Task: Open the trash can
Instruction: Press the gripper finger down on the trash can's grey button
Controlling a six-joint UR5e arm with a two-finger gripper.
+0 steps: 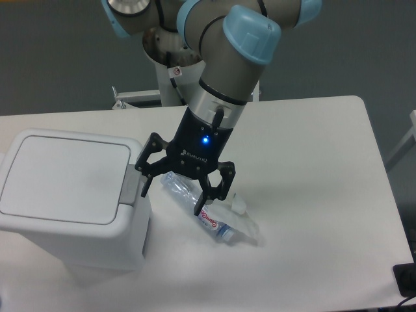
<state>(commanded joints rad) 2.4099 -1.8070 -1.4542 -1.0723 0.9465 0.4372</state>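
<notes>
Fingers: both of the gripper are spread wide with nothing between them; one black finger hangs by the bin's right rim, the other over the bottle
Gripper pose: pointing down and toward the camera, blue light lit on its body, held above the table rather than resting on anything, as far as this view lets me judge
Trash can: the trash can stands at the left edge of the table, lid flat and shut
Button tab: the grey push-button tab sits on the can's right rim, a narrow strip whose long axis runs front to back along that rim
Key relation: the tab lies to the left of the fingertips and just beside the nearer finger; whether that finger touches the rim or hangs above it cannot be told from 1 camera
Arm: only 1 arm is in play, so reach is not a question; it leans in from the rear toward the can
Clutter: a crushed clear bottle lies on the table under and right of the gripper, its long axis slanting from upper left to lower right; not part of the job
Stage: approach, I judge; lid not yet released
Next need: a short shift left, then a press down on the tab with 1 fingertip
Risk: missing the tab and pushing on the lid instead
</notes>
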